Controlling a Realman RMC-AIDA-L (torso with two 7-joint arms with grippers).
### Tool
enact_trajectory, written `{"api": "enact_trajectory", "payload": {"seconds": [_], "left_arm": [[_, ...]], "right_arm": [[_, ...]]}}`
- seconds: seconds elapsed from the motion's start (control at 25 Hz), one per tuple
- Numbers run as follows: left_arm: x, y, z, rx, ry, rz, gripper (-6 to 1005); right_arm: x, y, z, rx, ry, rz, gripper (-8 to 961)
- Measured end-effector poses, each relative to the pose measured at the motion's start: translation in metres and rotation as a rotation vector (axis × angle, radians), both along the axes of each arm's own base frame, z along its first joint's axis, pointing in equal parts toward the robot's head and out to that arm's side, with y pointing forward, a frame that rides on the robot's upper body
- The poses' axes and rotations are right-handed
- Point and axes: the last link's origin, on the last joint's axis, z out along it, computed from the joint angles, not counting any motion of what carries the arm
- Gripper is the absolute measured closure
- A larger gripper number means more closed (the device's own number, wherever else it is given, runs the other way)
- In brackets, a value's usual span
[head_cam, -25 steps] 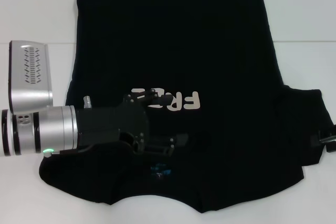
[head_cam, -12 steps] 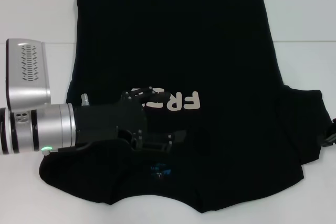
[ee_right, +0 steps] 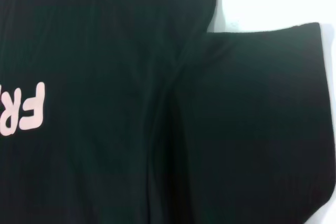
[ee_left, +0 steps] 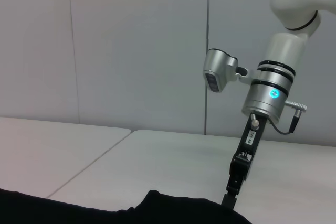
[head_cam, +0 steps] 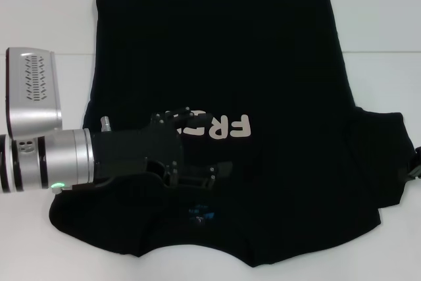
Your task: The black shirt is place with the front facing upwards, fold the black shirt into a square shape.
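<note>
— Where's the left gripper (head_cam: 197,177)?

— High over the near part of the large black cotton T-shirt (head_cam: 263,64), by the collar close to the white desk's (head_cam: 46,11) near edge. Black on black, but its fingers grip no cloth.

— And the shirt?

— Its long axis runs from near edge to far edge; the folded left side lies under that arm, the nearer one.

— The right gripper (ee_left: 231,195)?

— At the right sleeve's edge (mostly cut off), closure unclear.
</note>
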Motion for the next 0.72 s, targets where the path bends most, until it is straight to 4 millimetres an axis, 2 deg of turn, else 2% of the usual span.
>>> {"api": "enact_trajectory", "payload": {"seconds": [0.36, 0.56, 0.72], "left_arm": [[0.000, 0.000, 0.000, 0.000, 0.000, 0.000, 49], [0.000, 0.000, 0.000, 0.000, 0.000, 0.000, 49], [0.000, 0.000, 0.000, 0.000, 0.000, -0.001, 49]], "right_arm": [[0.002, -0.007, 0.013, -0.010, 0.004, -0.018, 954], [0.005, -0.012, 0.014, -0.023, 0.013, -0.036, 849], [0.006, -0.012, 0.012, -0.018, 0.014, -0.042, 692]]}}
